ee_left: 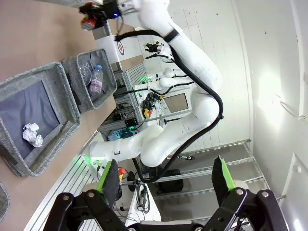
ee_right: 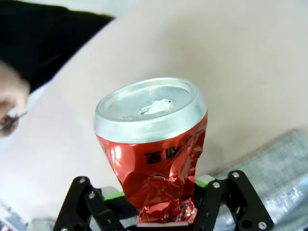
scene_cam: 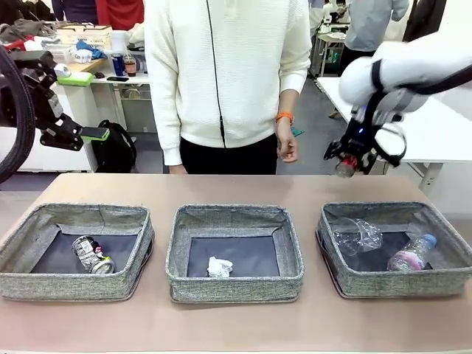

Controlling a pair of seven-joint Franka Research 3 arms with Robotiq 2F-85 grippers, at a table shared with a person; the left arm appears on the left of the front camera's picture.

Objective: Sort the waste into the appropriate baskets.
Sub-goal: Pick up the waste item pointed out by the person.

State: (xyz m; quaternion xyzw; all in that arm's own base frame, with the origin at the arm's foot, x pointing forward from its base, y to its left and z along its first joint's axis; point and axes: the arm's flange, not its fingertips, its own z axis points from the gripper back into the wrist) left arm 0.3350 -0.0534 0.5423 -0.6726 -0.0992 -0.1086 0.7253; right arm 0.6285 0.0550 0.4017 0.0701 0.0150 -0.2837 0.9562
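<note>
Crushed red aluminium can (ee_right: 151, 154) clamped between the right gripper's (ee_right: 156, 204) fingers, above the tan table (scene_cam: 236, 188); left gripper (ee_left: 166, 180) spread wide, holding nothing.

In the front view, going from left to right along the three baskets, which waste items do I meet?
Dark can → paper ball → plastic cup → bottle.
</note>
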